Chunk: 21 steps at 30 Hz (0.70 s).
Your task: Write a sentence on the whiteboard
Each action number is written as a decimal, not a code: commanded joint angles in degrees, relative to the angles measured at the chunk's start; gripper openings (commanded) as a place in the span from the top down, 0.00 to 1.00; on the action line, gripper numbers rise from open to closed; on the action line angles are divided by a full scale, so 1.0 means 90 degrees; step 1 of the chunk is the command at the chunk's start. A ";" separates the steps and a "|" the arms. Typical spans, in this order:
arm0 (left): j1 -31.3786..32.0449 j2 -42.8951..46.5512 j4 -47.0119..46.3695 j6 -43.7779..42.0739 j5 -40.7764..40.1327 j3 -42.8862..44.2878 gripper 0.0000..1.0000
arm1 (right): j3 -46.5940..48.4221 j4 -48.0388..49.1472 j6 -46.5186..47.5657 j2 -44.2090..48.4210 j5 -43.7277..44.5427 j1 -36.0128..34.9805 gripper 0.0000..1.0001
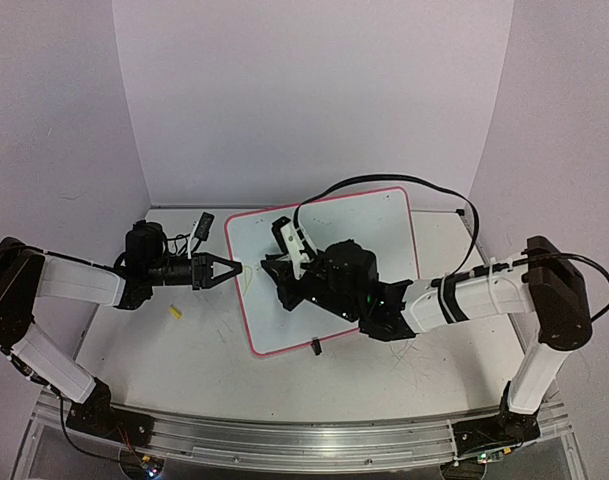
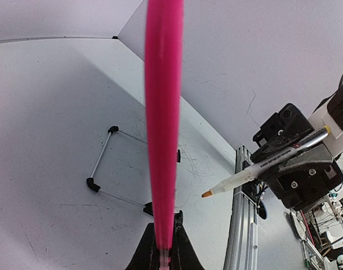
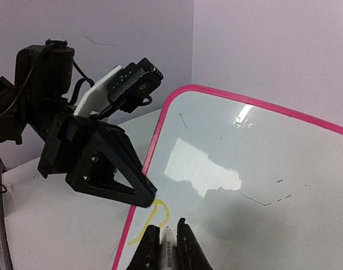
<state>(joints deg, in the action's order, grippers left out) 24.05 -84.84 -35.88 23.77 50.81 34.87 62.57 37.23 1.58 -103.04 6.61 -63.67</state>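
Note:
The whiteboard stands tilted on its silver legs, a pink rim around it. My left gripper is shut on the board's left rim, which runs edge-on between its fingers. My right gripper is shut on a white marker with an orange-yellow tip. The tip is just off the board's face near the left edge. Of the sentence, only one curved yellow stroke shows, just beside the left gripper's fingertips.
A small yellow cap lies on the table left of the board. A black block sits at the board's near edge. The metal rail runs along the near edge, and purple walls close in behind.

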 commanded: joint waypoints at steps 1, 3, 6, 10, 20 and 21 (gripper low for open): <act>0.0062 -0.0010 0.0043 -0.0302 -0.0084 0.0225 1.00 | 0.0249 0.0150 0.0118 -0.0143 0.0035 -0.0020 1.00; 0.0062 -0.0026 0.0041 -0.0307 -0.0078 0.0229 1.00 | 0.0288 0.0150 0.0126 -0.0198 -0.0015 -0.0024 1.00; 0.0065 -0.0040 0.0042 -0.0311 -0.0065 0.0236 1.00 | 0.0386 0.0144 0.0110 -0.0306 -0.0063 -0.0021 1.00; 0.0063 -0.0021 0.0043 -0.0317 -0.0063 0.0228 1.00 | 0.0427 0.0140 0.0139 -0.0386 0.0007 -0.0011 1.00; 0.0062 -0.0002 0.0051 -0.0327 -0.0065 0.0217 1.00 | 0.0504 0.0150 0.0158 -0.0487 0.0154 -0.0001 1.00; 0.0062 -0.0003 0.0051 -0.0327 -0.0065 0.0217 1.00 | 0.0513 0.0150 0.0157 -0.0504 0.0164 0.0000 1.00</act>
<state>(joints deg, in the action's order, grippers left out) 24.05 -84.84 -35.88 23.68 50.83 34.87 64.67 36.80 2.52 -106.75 6.89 -63.66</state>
